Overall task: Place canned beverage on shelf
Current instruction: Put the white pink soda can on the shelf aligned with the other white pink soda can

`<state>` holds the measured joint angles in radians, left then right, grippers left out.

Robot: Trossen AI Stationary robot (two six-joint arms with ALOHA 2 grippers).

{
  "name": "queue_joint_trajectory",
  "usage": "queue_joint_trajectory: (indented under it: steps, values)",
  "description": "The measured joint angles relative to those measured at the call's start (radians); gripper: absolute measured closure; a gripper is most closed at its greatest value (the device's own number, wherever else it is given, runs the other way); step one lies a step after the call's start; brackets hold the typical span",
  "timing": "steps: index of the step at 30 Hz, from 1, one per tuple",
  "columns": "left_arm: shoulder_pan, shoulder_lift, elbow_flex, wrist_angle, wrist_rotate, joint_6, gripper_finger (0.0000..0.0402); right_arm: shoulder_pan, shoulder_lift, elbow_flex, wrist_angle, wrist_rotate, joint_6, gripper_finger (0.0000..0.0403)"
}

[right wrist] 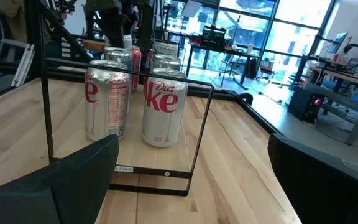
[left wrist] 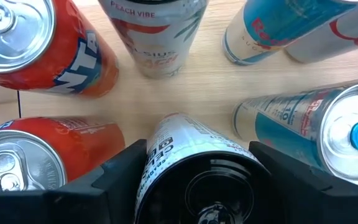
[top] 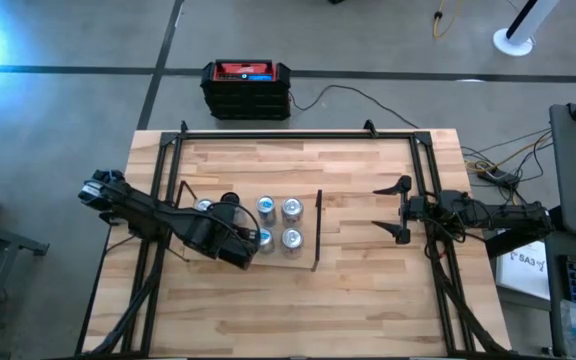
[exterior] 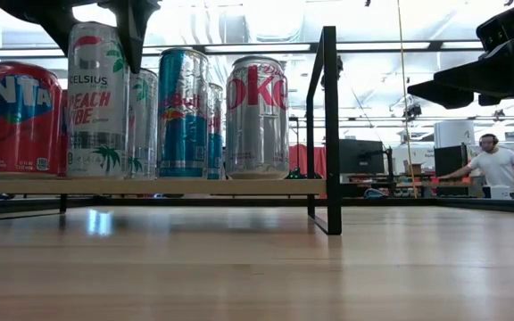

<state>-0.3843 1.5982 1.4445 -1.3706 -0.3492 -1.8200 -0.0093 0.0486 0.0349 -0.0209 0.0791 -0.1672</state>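
The shelf point(top: 306, 222) is a pale board with a black upright bar point(exterior: 330, 125) at its right end. Several cans stand on it. My left gripper point(top: 246, 245) comes down over the near row and is shut on a white Celsius can with a black lid point(left wrist: 191, 162), the canned beverage point(exterior: 96, 98). Around it stand two Fanta cans point(left wrist: 36, 43), a second Celsius can point(left wrist: 154, 31), blue cans point(left wrist: 316, 130) and Diet Coke cans point(right wrist: 163, 109). My right gripper point(top: 392, 210) waits open and level at the table's right, facing the shelf. My left gripper pinches the can's upper side wall point(left wrist: 160, 155), just under the lid, between its two fingers point(left wrist: 114, 174). The fingers come steeply from above, slanting in from the table's left. The can stands upright with its base point(left wrist: 174, 118) on the shelf board.
Neighbouring cans stand close on both sides of the held can and behind it. A black and red box point(top: 246, 88) lies beyond the far edge. Black frame rails point(top: 423, 170) run along the table's sides. Bare planks stretch between shelf and right gripper. A person point(exterior: 498, 165) stands far behind.
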Motion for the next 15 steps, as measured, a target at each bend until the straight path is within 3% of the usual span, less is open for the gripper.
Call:
queue_joint_trajectory:
  steps: [15]
  values:
    - [0.001, 0.0, 0.0, -0.025, -0.024, -0.023, 0.0123, 0.0, 0.0, 0.0, 0.0, 0.0, 0.001, 0.0005]
